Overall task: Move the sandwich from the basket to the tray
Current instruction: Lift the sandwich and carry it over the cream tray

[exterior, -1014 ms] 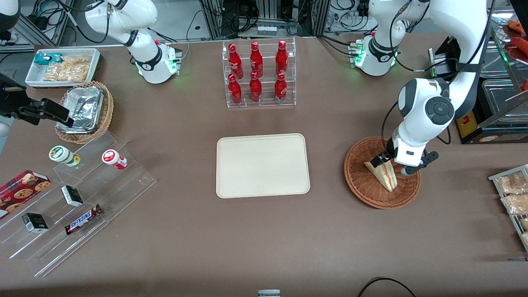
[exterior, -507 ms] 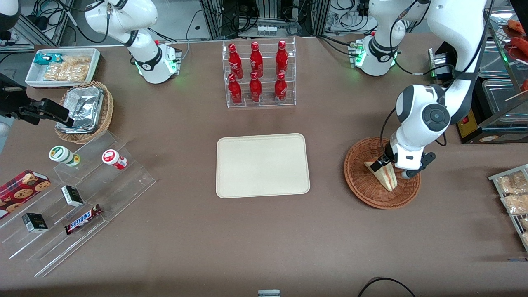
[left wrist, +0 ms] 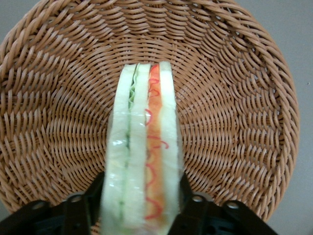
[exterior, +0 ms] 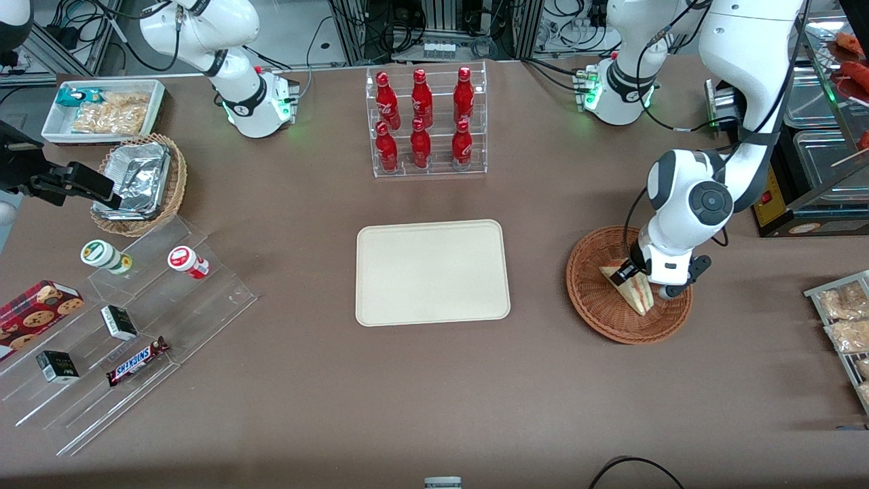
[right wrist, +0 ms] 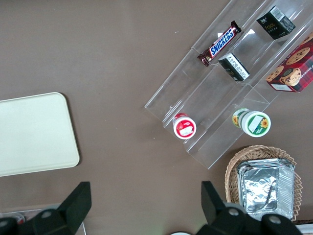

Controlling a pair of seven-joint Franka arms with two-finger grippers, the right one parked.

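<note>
The sandwich (exterior: 633, 296), a wrapped wedge of white bread with green and red-orange layers, lies in the reddish-brown wicker basket (exterior: 592, 299) toward the working arm's end of the table. My left gripper (exterior: 641, 283) is down in the basket over the sandwich's wide end. In the left wrist view the sandwich (left wrist: 142, 142) stands on edge on the basket weave (left wrist: 58, 103). The gripper (left wrist: 142, 198) is shut on it, with one black finger (left wrist: 95, 196) pressed against each side. The cream tray (exterior: 432, 272) lies bare at the table's middle, apart from the basket.
A clear rack of red bottles (exterior: 424, 122) stands farther from the front camera than the tray. Toward the parked arm's end are a tan basket with foil container (exterior: 139, 180), a white snack bin (exterior: 102, 112) and clear tiered shelves of snacks (exterior: 129, 326). Packets on a rack (exterior: 845, 319) lie beside the basket.
The left arm has sunk lower over the basket. Its fingers now sit deeper around the sandwich, which still lies in the same spot.
</note>
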